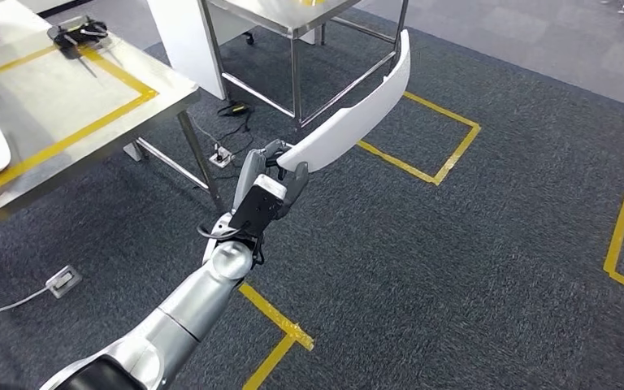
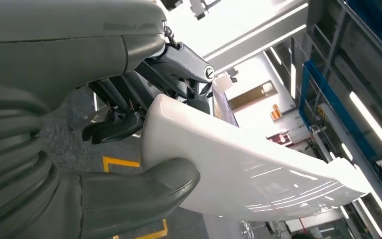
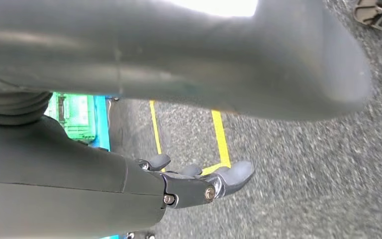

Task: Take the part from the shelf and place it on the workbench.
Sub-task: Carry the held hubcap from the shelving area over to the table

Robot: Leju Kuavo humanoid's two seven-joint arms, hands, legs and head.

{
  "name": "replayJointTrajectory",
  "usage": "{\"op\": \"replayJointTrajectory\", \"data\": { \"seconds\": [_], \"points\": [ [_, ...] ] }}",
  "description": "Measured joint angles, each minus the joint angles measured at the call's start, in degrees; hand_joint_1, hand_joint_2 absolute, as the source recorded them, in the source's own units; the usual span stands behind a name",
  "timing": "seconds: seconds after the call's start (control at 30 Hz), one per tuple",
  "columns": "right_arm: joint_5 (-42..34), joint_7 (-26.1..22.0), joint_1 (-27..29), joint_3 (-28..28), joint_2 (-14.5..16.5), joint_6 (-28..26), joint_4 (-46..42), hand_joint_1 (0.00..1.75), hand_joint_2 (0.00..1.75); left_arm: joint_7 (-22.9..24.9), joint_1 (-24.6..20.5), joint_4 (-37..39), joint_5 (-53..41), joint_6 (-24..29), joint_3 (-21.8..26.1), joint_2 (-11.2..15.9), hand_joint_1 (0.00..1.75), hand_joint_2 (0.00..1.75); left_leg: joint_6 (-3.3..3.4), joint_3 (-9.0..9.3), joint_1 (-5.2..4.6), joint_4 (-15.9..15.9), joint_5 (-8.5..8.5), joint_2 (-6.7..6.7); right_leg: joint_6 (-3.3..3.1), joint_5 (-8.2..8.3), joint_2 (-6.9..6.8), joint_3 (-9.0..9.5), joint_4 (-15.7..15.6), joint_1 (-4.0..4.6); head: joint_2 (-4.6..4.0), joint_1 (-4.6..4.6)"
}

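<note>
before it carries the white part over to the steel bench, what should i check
1. Left hand grips the white part at one end: ok.
2. Thumb under, fingers over the part: ok.
3. Long free end rises away from the hand, may swing: not ok.
4. Bare landing spot on the steel bench: ok.
5. Right hand holds nothing: ok.
6. Grip tightness: cannot tell.

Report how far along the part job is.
Done: the white part is off the shelf, gripped at one end by the left hand. In hand: it is held in the air above the carpet, clear of the workbench. Left: setting it on the workbench.
</note>
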Motion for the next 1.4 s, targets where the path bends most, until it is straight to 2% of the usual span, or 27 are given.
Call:
{"op": "replayJointTrajectory", "data": {
  "seconds": [0.03,0.1,0.17,0.23,0.27,0.3,0.33,0.4,0.47,0.53,0.57,0.63,0.7,0.73,0.77,0.8,0.83,0.9,0.97,1.03,1.07,1.13,1.2,1.27,1.3,1.33,1.4],
  "points": [
    [-0.08,-0.08,-0.09,-0.04,-0.01,-0.09,-0.01,0.0,0.0,0.0,0.14,-0.09,0.02,-0.11,0.16,0.01,1.75,1.75,0.32,-0.06,0.08,-0.07,0.14,-0.72,0.28,-0.12,-0.33,0.07,-0.01,-0.04,0.0,0.02],
    [-0.08,-0.24,-0.23,-0.1,-0.07,-0.1,-0.03,0.0,0.0,-0.01,0.3,-0.34,0.08,-0.28,0.53,-0.05,1.75,1.75,0.94,-0.09,0.44,-0.32,0.48,-2.0,0.97,-1.51,1.89,-0.49,1.67,-0.36,0.0,0.1],
    [0.02,-0.26,-0.2,-0.18,-0.12,-0.01,-0.04,0.0,0.0,-0.02,0.4,-0.5,0.11,-0.4,0.8,-0.29,1.75,1.75,1.41,-0.23,0.7,-0.44,0.74,-3.38,1.54,-4.94,5.59,-3.31,8.06,-0.69,0.0,0.27],
    [0.04,-0.21,-0.01,-0.28,-0.13,0.09,-0.04,0.0,0.0,-0.01,0.7,-0.5,0.08,-0.47,0.91,-0.45,1.75,1.75,1.58,-0.5,0.71,-0.36,0.89,-5.01,1.72,-7.58,6.78,-6.99,15.4,-0.77,0.0,0.36],
    [0.04,-0.18,0.06,-0.32,-0.14,0.1,-0.04,0.0,0.0,-0.01,0.91,-0.5,0.05,-0.49,0.97,-0.44,1.75,1.75,1.55,-0.6,0.71,-0.28,0.95,-5.85,1.7,-7.46,6.87,-7.82,16.75,-0.8,0.0,0.37],
    [0.04,-0.16,0.09,-0.36,-0.15,0.11,-0.04,0.0,0.0,0.01,1.08,-0.51,0.05,-0.49,1.03,-0.43,1.75,1.75,1.48,-0.67,0.71,-0.2,1.02,-6.71,1.61,-6.21,6.99,-7.48,15.68,-0.84,0.0,0.37],
    [0.04,-0.14,0.08,-0.39,-0.17,0.1,-0.04,0.0,0.0,0.01,1.2,-0.55,0.04,-0.49,1.09,-0.43,1.75,1.75,1.36,-0.7,0.73,-0.11,1.09,-7.55,1.47,-4.15,7.41,-6.0,12.42,-0.92,0.0,0.37],
    [0.04,-0.15,0.01,-0.41,-0.26,0.09,-0.04,0.0,0.0,0.01,1.27,-0.74,0.03,-0.49,1.19,-0.45,1.75,1.75,0.95,-0.87,0.71,0.02,1.29,-9.03,1.14,-0.89,9.53,-2.23,4.28,-1.11,0.0,0.36],
    [0.04,-0.16,-0.05,-0.41,-0.31,0.09,-0.04,0.0,0.0,-0.01,1.28,-0.93,0.02,-0.49,1.31,-0.49,1.75,1.75,0.25,-1.23,0.7,-0.05,1.62,-10.21,0.89,-0.15,10.68,-0.67,0.62,-1.07,0.0,0.35],
    [0.05,-0.16,-0.08,-0.41,-0.25,0.09,-0.04,0.0,0.0,-0.01,1.37,-0.96,0.01,-0.49,1.45,-0.4,1.75,1.75,-0.61,-1.62,0.73,-0.43,2.11,-11.29,0.4,0.13,9.58,-0.64,0.38,-1.01,0.0,0.35],
    [0.05,-0.16,-0.1,-0.41,-0.22,0.09,-0.04,0.0,0.0,-0.01,1.42,-0.97,0.01,-0.49,1.52,-0.3,1.75,1.75,-0.93,-1.88,0.67,-0.34,2.05,-10.96,-0.03,0.41,8.95,-0.55,0.16,-1.1,0.0,0.33],
    [0.06,-0.18,-0.11,-0.42,-0.18,0.16,-0.04,0.0,0.0,0.0,1.45,-0.99,-0.01,-0.49,1.68,-0.13,1.75,1.75,-1.34,-3.37,0.46,2.59,0.07,-8.15,-0.84,0.95,7.63,-0.43,-0.32,-1.29,0.0,0.02],
    [0.06,-0.21,0.05,-0.43,-0.22,0.32,-0.04,0.0,0.0,-0.01,1.48,-0.98,-0.2,-0.49,1.76,-0.08,1.75,1.75,-1.58,-6.45,0.43,9.97,-3.98,-4.85,-1.21,1.05,6.24,-0.52,-0.37,-1.08,0.0,-0.28],
    [0.06,-0.24,0.16,-0.43,-0.22,0.39,-0.04,0.0,0.0,-0.01,1.53,-0.96,-0.31,-0.49,1.78,-0.05,1.75,1.75,-1.71,-7.95,0.46,13.58,-5.51,-4.18,-1.25,1.03,5.47,-0.57,-0.34,-0.99,0.0,-0.28],
    [0.06,-0.28,0.22,-0.43,-0.22,0.42,-0.04,0.0,0.0,0.01,1.59,-0.94,-0.42,-0.49,1.8,0.0,1.75,1.75,-1.78,-8.67,0.47,15.59,-6.04,-3.87,-1.27,1.0,4.68,-0.61,-0.31,-0.95,0.0,-0.3],
    [0.06,-0.33,0.22,-0.43,-0.22,0.42,-0.04,0.0,0.0,0.02,1.63,-0.93,-0.48,-0.49,1.84,0.04,1.75,1.75,-1.79,-8.24,0.47,15.3,-5.47,-3.69,-1.26,0.94,3.94,-0.61,-0.26,-0.94,0.0,-0.3],
    [0.06,-0.39,0.18,-0.43,-0.2,0.42,-0.04,0.0,0.0,0.02,1.65,-0.95,-0.52,-0.49,1.88,0.09,1.75,1.75,-1.72,-6.61,0.46,12.65,-4.01,-3.34,-1.21,0.85,3.22,-0.57,-0.19,-0.94,0.0,-0.31],
    [0.06,-0.48,0.08,-0.43,-0.15,0.4,-0.04,0.0,0.0,0.01,1.6,-1.09,-0.66,-0.49,1.98,0.06,1.75,1.75,-1.27,-1.97,0.23,4.69,-1.16,-1.23,-0.86,0.51,1.97,-0.44,0.08,-0.76,0.0,-0.31],
    [0.08,-0.49,0.02,-0.43,-0.11,0.38,-0.04,0.0,0.0,-0.01,1.56,-1.29,-0.81,-0.49,2.1,0.0,1.75,1.75,-0.48,0.33,-0.07,0.44,-0.3,0.24,-0.33,0.23,1.01,-0.34,0.31,-0.44,0.0,-0.25],
    [0.11,-0.49,-0.02,-0.43,-0.09,0.37,-0.04,0.0,0.0,-0.01,1.56,-1.38,-0.9,-0.49,2.27,0.03,1.75,1.75,0.28,0.19,-0.18,0.18,-0.24,-0.72,0.22,0.15,-0.08,-0.14,0.22,-0.32,0.0,-0.21],
    [0.13,-0.49,-0.07,-0.43,-0.08,0.34,-0.05,0.0,0.0,-0.01,1.57,-1.44,-0.92,-0.49,2.34,0.06,1.75,1.75,0.61,0.14,-0.07,0.05,-0.08,-1.41,0.58,-0.04,0.05,-0.08,0.32,-0.43,0.0,-0.21],
    [0.19,-0.49,-0.13,-0.43,-0.07,0.27,-0.06,0.0,0.0,-0.01,1.51,-1.55,-0.98,-0.41,2.43,0.01,1.75,1.75,1.26,0.1,0.35,-0.27,0.29,-2.71,1.29,-1.92,2.89,-1.08,2.85,-0.73,0.0,-0.12],
    [0.42,-0.49,-0.03,-0.43,-0.07,0.24,-0.06,0.0,0.0,-0.02,1.55,-1.61,-1.13,-0.23,2.47,-0.12,1.75,1.75,1.65,-0.09,0.56,-0.33,0.52,-4.07,1.76,-5.56,6.21,-4.36,9.87,-0.91,0.0,0.07],
    [0.84,-0.39,0.09,-0.43,-0.07,0.32,-0.06,0.0,0.0,-0.01,1.8,-1.61,-1.25,0.03,2.57,-0.06,1.75,1.75,1.75,-0.31,0.55,-0.22,0.62,-5.64,1.88,-7.59,6.84,-7.58,16.23,-0.92,0.0,0.16],
    [1.05,-0.33,0.11,-0.43,-0.07,0.36,-0.06,0.0,0.0,0.0,1.95,-1.63,-1.27,0.14,2.69,0.04,1.75,1.75,1.72,-0.37,0.54,-0.14,0.66,-6.43,1.81,-7.01,6.9,-7.94,16.67,-0.92,0.0,0.17],
    [1.21,-0.27,0.09,-0.43,-0.08,0.39,-0.06,0.0,0.0,0.01,2.07,-1.68,-1.23,0.21,2.82,0.15,1.75,1.75,1.64,-0.4,0.55,-0.05,0.71,-7.27,1.67,-5.26,7.08,-7.03,14.5,-0.96,0.0,0.19],
    [1.37,-0.26,0.01,-0.43,-0.17,0.4,-0.06,0.0,0.0,0.0,2.16,-1.81,-1.14,0.23,2.99,0.27,1.75,1.75,1.35,-0.47,0.54,0.08,0.86,-8.8,1.22,-1.29,8.96,-3.23,6.3,-1.11,0.0,0.2]
  ]
}}
